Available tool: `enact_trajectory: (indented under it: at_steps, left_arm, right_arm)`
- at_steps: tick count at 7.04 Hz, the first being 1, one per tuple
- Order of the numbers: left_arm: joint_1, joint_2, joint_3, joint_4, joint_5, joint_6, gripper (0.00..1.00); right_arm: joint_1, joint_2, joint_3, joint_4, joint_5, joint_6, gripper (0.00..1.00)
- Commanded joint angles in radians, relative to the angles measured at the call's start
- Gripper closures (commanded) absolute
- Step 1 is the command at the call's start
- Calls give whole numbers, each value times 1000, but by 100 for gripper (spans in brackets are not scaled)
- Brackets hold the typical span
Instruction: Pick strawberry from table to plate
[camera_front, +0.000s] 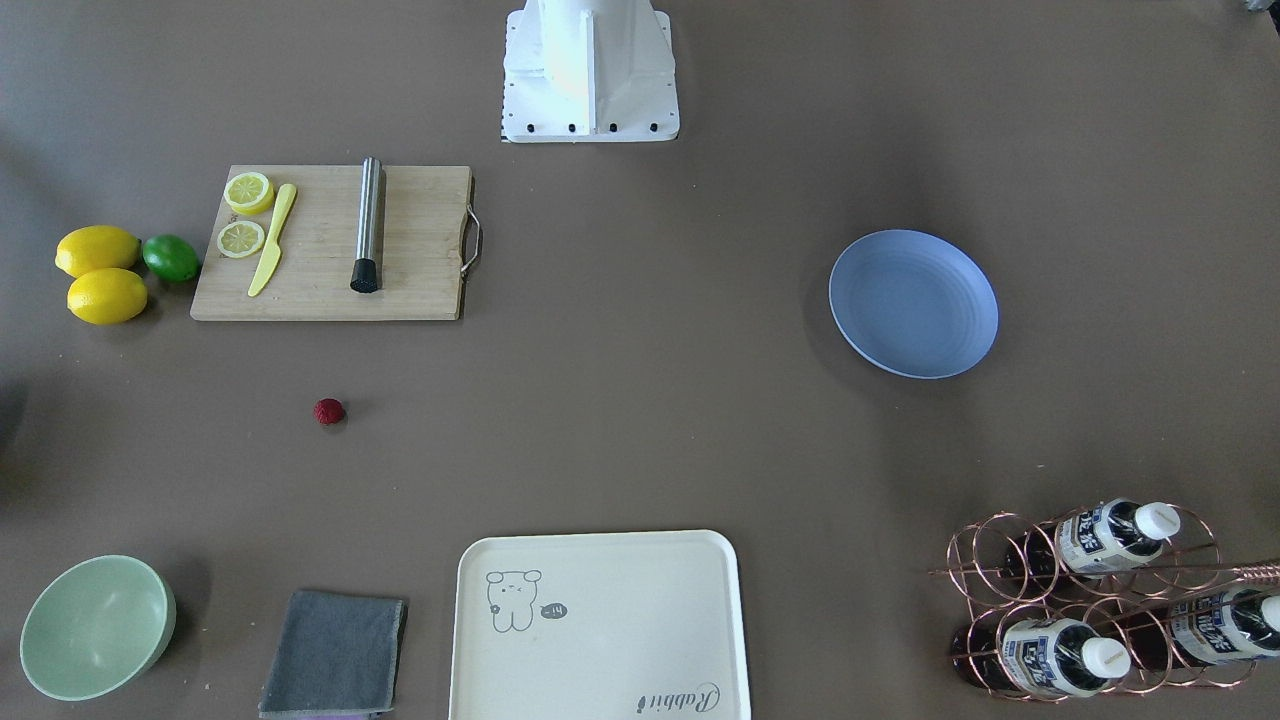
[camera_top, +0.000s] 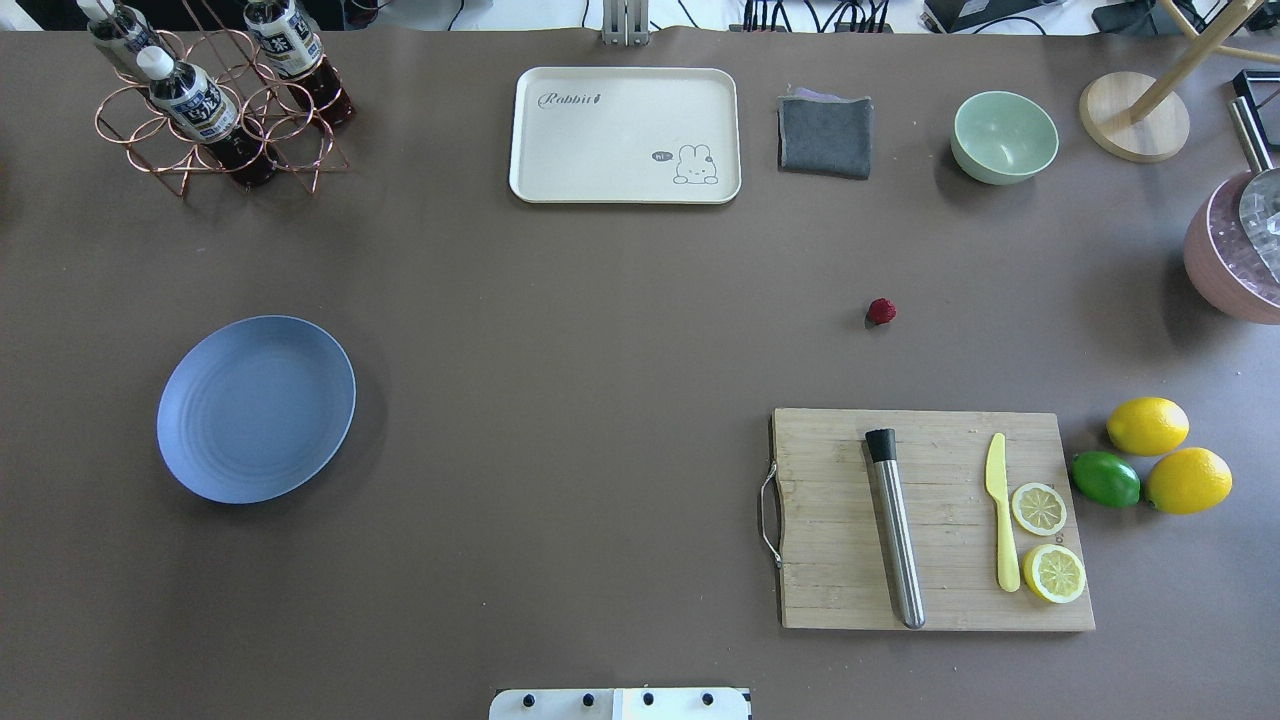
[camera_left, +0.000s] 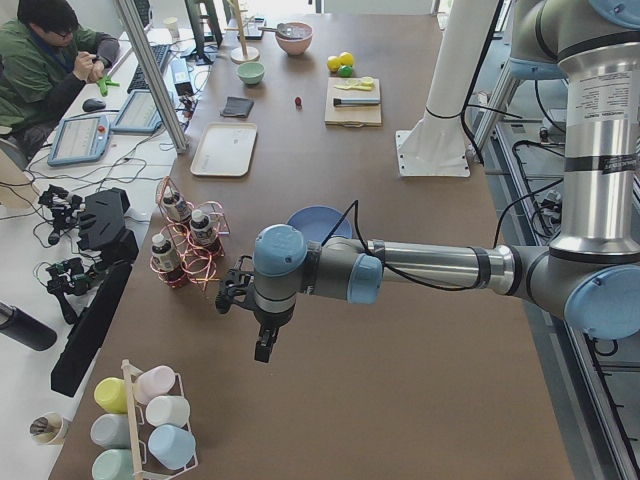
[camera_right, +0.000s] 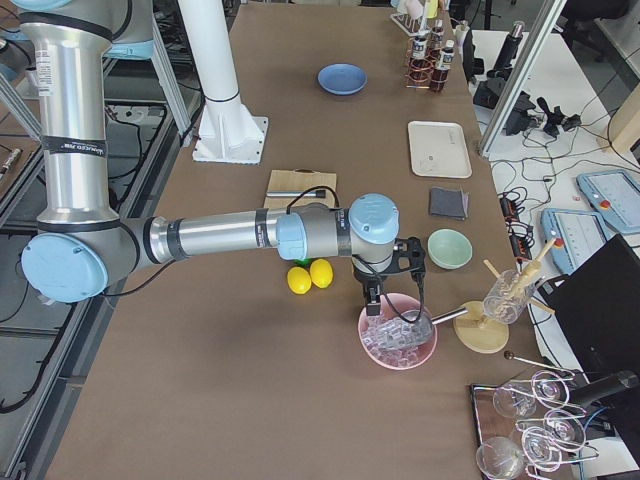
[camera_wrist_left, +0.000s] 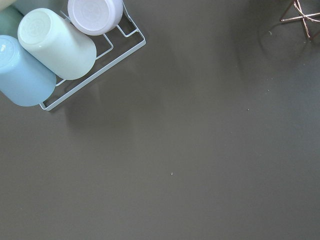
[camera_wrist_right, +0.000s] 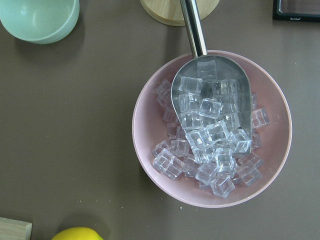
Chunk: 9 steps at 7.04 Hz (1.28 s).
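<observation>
The strawberry (camera_front: 329, 411) (camera_top: 881, 311) (camera_left: 297, 101) is a tiny dark-red berry lying alone on the brown table (camera_top: 600, 350), between the cutting board and the green bowl. The blue-grey plate (camera_front: 913, 303) (camera_top: 256, 408) (camera_right: 342, 78) sits with nothing on it at the opposite half of the table. My left gripper (camera_left: 228, 296) hangs over the table's end near the bottle rack, far from both. At the other end, my right gripper (camera_right: 411, 262) hovers above a pink bowl of ice. Neither wrist view shows fingers, so I cannot tell whether either gripper is open or shut.
A wooden cutting board (camera_top: 930, 518) carries a steel muddler, a yellow knife and lemon halves; two lemons and a lime (camera_top: 1105, 478) lie beside it. A cream tray (camera_top: 625, 134), grey cloth (camera_top: 825, 136), green bowl (camera_top: 1004, 136), copper bottle rack (camera_top: 210, 100) and ice bowl (camera_wrist_right: 212, 130) ring the table. A person sits far off.
</observation>
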Motion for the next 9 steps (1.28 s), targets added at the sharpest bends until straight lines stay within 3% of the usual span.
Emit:
enact_trajectory:
  at_steps: [1, 5, 9]
  left_arm:
    - [14, -12, -19, -2, -3, -5, 2]
    - [172, -168, -28, -28, -20, -192, 2]
    - [256, -222, 91, -281, -20, -340, 2]
  right_arm:
    - [0, 6, 2, 1, -1, 6, 0]
    - [-20, 26, 4, 1, 0, 23, 0]
    - [-168, 164, 5, 2, -9, 223, 0]
